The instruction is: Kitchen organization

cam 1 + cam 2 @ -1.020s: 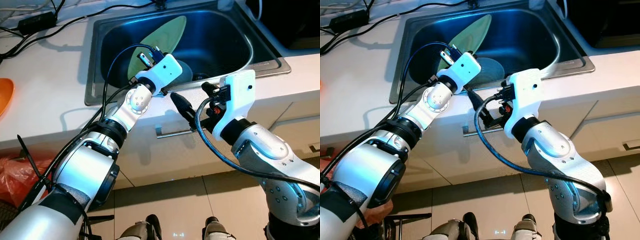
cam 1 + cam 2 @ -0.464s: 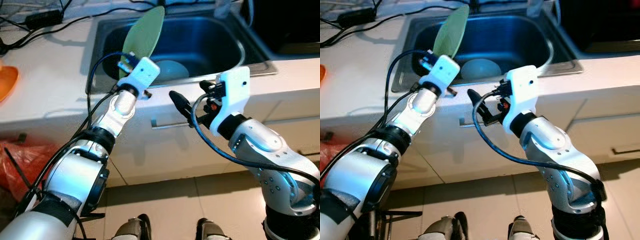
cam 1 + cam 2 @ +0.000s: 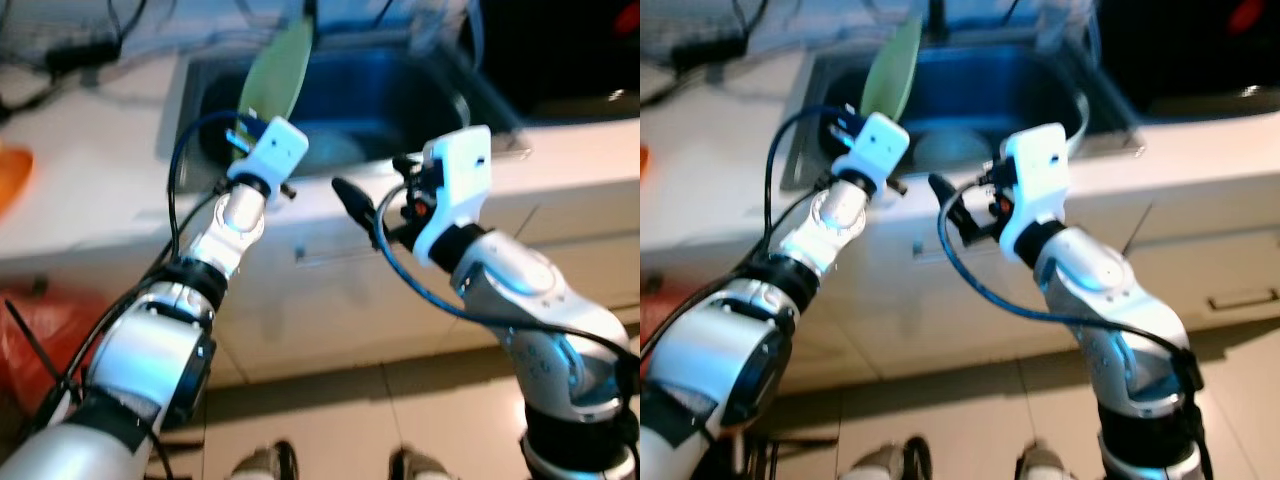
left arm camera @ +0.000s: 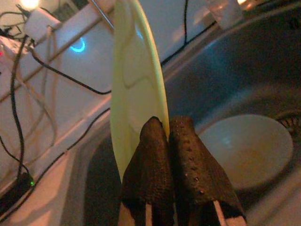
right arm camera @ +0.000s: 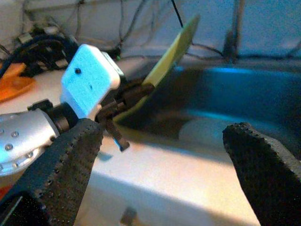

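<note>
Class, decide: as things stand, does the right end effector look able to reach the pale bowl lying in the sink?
Probably yes: the right end effector is open before the sink, and nothing covers the bowl.

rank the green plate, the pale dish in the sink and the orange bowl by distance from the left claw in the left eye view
1. green plate: pinched in the left claw, over the sink.
2. pale dish: just beyond, on the sink floor.
3. orange bowl: farthest, on the counter at the far left.

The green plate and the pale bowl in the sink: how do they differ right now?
The green plate is flat, held on edge above the sink by the left gripper, shut on its rim. The pale bowl is round and deeper, lying on the sink floor, touched by neither gripper. Both are dishes.
</note>
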Controlling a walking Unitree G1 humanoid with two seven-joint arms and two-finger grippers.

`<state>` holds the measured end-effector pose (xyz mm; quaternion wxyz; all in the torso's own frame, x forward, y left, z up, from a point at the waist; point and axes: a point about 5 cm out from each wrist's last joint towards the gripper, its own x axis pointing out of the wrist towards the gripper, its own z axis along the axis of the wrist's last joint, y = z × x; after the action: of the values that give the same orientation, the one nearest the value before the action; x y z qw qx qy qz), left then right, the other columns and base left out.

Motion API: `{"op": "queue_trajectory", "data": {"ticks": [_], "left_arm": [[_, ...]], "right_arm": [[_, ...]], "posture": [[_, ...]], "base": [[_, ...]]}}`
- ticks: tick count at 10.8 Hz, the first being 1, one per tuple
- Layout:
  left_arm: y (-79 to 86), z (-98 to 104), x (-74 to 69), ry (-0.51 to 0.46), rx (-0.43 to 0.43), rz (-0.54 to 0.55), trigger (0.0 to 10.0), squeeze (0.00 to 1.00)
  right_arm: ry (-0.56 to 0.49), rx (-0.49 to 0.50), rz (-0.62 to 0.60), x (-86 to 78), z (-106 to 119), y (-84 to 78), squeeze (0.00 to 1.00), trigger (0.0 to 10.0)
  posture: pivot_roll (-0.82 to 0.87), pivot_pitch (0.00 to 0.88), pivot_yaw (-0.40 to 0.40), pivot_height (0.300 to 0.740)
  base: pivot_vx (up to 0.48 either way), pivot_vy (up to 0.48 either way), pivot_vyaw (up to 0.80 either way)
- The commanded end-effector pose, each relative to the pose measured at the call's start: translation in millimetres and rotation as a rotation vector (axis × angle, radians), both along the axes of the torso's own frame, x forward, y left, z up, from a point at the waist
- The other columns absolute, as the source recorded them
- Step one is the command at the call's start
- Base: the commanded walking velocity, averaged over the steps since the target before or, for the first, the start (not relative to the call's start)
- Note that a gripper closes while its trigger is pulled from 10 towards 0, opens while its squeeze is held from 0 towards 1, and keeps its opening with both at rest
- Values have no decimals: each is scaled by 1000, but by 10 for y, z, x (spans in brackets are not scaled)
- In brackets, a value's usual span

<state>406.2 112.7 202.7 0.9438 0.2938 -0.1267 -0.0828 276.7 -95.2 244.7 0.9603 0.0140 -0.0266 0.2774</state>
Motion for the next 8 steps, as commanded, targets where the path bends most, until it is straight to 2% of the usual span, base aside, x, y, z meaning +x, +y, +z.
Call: {"op": "queue_trajectory", "data": {"ticks": [1,7,8], "left_arm": [[56,68,19,-16,-20,17,0,0],[67,61,19,-10,-26,21,0,0],[62,72,14,-19,-23,10,0,0]], "right_arm": [[-16,-3,-4,6,24,15,0,10000],[-31,-2,-10,46,19,45,0,10000],[-31,-1,-11,47,13,52,0,10000]], "posture": [[-134,83,92,740],[-119,82,95,740],[-118,82,97,740]], "base": [[480,0,0],[464,0,0],[0,0,0]]}}
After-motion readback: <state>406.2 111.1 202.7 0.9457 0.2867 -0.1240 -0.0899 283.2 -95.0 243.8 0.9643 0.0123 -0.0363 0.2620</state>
